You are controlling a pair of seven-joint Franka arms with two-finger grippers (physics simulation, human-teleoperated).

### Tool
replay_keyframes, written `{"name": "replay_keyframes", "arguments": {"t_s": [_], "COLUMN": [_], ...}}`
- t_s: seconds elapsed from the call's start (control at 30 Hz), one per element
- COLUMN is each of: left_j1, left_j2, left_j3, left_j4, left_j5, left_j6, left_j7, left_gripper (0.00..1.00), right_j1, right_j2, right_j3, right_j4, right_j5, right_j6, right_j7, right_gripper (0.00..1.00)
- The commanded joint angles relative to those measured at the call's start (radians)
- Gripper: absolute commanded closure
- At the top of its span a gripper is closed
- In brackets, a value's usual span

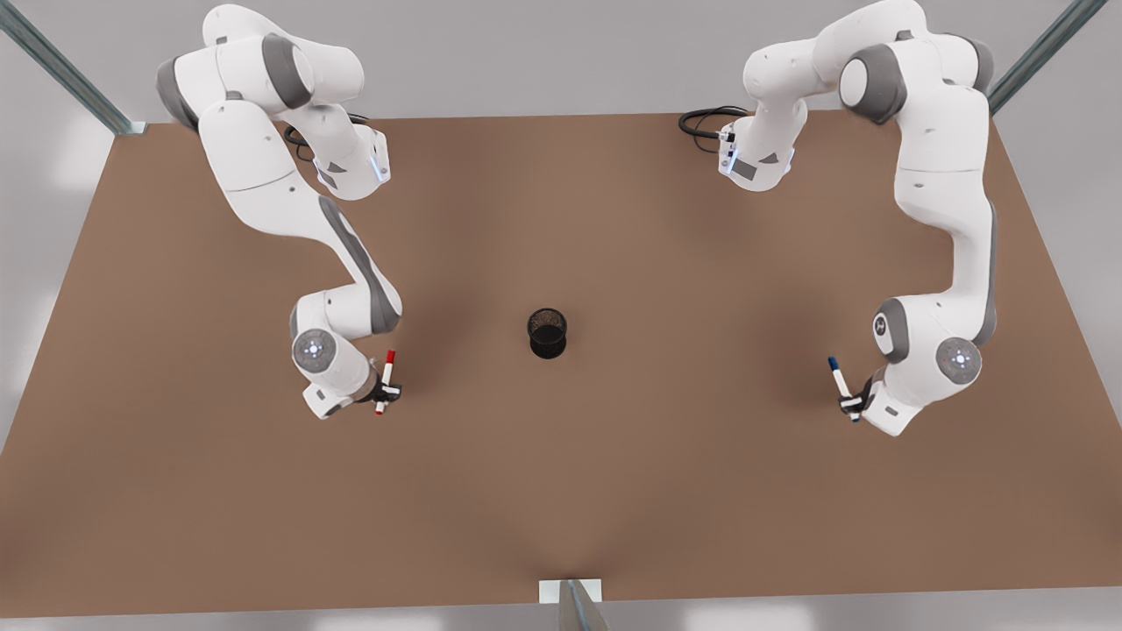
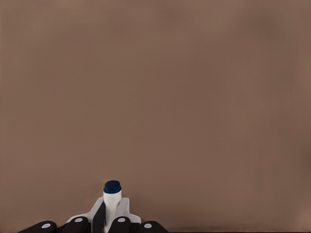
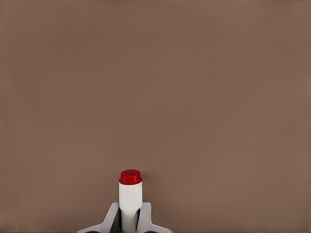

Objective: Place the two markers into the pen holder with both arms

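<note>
Both markers grasped: left gripper (image 1: pixel 848 405) clamped on blue marker (image 1: pixel 840 382), right gripper (image 1: pixel 387 392) on red marker (image 1: pixel 385 381), pen holder (image 1: pixel 547 333) mid-counter (image 1: pixel 614 491) between them; next, likely carry each over its mouth.

1. The left gripper (image 2: pixel 112 219) has its fingers (image 2: pixel 125 213) closed on the blue marker (image 2: pixel 112 198).
2. The marker's dark blue end points away from the fingers.
3. Beyond the marker lies the brown bench (image 2: pixel 184 97).
</note>
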Motion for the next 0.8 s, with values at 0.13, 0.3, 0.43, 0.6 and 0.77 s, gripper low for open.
{"name": "replay_keyframes", "arguments": {"t_s": [0.13,0.3,0.43,0.6,0.77], "left_j1": [-0.003,-0.055,-0.119,-0.248,-0.287], "left_j2": [-0.121,-0.079,-0.027,-0.036,-0.04], "left_j3": [-0.15,-0.224,-0.282,-0.298,-0.477], "left_j4": [0.024,0.152,0.267,0.219,0.076], "left_j5": [-0.246,-0.418,-0.473,-0.645,-0.724], "left_j6": [-0.17,-0.157,-0.153,0.102,0.455], "left_j7": [0.015,0.023,0.06,0.48,0.548], "left_gripper": [0.79,0.79,0.79,0.79,0.79], "right_j1": [-0.003,-0.003,-0.016,-0.031,-0.042], "right_j2": [-0.105,-0.338,-0.496,-0.503,-0.503], "right_j3": [-0.001,-0.001,0.007,0.025,0.025], "right_j4": [0.216,0.27,0.213,0.193,0.193], "right_j5": [-0.013,-0.01,-0.004,-0.002,-0.002], "right_j6": [-0.34,-0.566,-0.676,-0.667,-0.67], "right_j7": [-0.04,-0.087,-0.094,-0.133,-0.141], "right_gripper": [0.79,0.79,0.79,0.79,0.79]}}
